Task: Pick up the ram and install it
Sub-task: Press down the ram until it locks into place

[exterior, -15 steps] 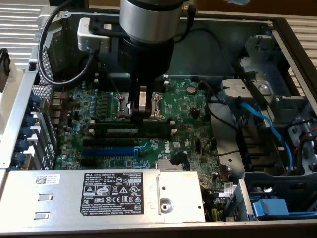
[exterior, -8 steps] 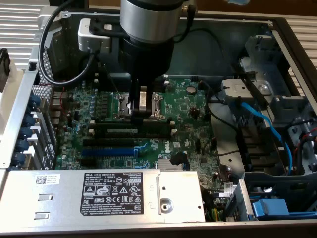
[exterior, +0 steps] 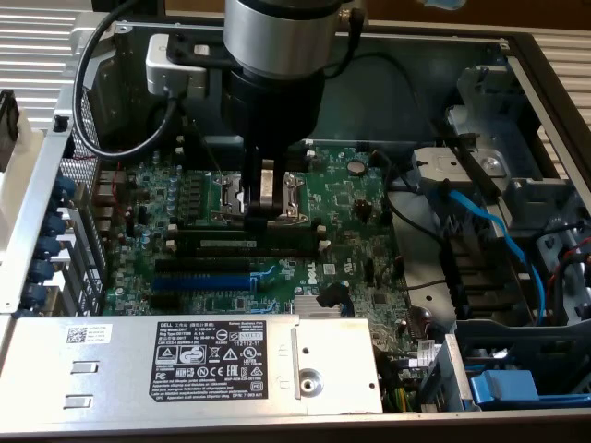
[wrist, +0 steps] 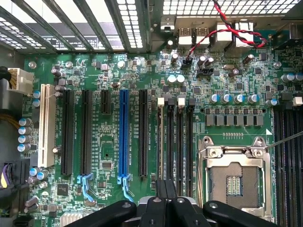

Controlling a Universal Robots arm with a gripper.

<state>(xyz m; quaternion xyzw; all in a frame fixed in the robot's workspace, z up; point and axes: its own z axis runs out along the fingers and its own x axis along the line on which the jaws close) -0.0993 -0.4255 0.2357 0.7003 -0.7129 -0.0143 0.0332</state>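
Observation:
The ram [exterior: 254, 243], a thin dark-green stick with a pale label strip, stands on edge in one of the long black memory slots [exterior: 249, 229] on the motherboard. In the wrist view the ram [wrist: 160, 142] shows edge-on in the slot nearest the blue slot. My gripper [exterior: 268, 198] hangs just above the slots, by the open CPU socket [exterior: 294, 192]. Its fingers are pressed together with nothing between them. In the wrist view the gripper [wrist: 165, 188] sits over the near ends of the memory slots [wrist: 180, 142].
A silver power supply [exterior: 185, 365] with a black label borders the board on the near side. A blue expansion slot [wrist: 124, 132] and black slots lie beside the memory slots. Drive bays with a blue cable [exterior: 489, 231] fill the exterior view's right. A red-black wire [wrist: 227, 28] crosses the rear ports.

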